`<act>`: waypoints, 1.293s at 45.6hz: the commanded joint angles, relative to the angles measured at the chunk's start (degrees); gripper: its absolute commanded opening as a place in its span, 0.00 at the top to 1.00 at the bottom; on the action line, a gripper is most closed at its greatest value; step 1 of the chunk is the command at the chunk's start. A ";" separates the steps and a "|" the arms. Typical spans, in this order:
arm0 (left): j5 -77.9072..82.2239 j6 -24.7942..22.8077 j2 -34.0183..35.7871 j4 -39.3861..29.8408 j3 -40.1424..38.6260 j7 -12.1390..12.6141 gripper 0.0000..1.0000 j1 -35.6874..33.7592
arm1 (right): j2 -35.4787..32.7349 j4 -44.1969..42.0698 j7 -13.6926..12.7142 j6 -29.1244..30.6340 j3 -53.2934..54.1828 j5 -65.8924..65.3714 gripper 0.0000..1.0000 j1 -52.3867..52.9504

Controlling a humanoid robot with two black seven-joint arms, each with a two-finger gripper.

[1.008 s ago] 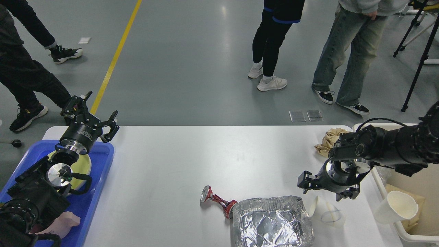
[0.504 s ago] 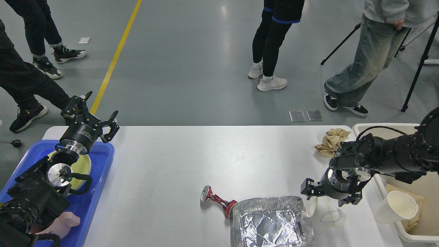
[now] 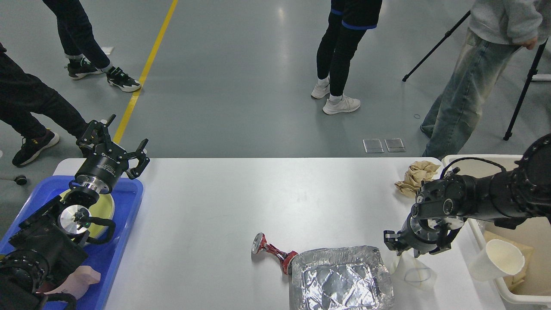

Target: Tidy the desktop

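Closing my right gripper (image 3: pixel 414 249) on the paper cup (image 3: pixel 411 271) on the surface (image 3: pixel 241 202); its opening I cannot tell.

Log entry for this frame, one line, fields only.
phase: grasp | right gripper: over fallen paper cup, grip unclear | left gripper: open, above blue tray | desktop: foil pan, crushed can, crumpled paper

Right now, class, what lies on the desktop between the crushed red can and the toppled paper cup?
In the head view, the foil tray lies between the crushed red can and the toppled paper cup on the desktop.
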 commanded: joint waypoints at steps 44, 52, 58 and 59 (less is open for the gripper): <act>-0.01 0.00 0.00 0.00 0.00 0.00 0.04 -0.06 | -0.46 -0.08 -0.27 0.10 0.72 0.31 0.49 2.06; -0.01 0.00 0.00 0.00 0.00 0.00 0.04 0.02 | -4.15 1.23 0.08 1.15 1.78 1.19 0.00 11.29; -0.01 0.00 0.00 0.00 0.08 0.00 0.04 0.02 | -8.19 4.84 0.26 6.85 1.16 4.09 0.00 20.08; -0.01 0.00 0.00 0.00 0.09 0.00 0.04 -0.06 | -8.89 5.01 0.26 8.69 1.16 4.61 0.00 21.57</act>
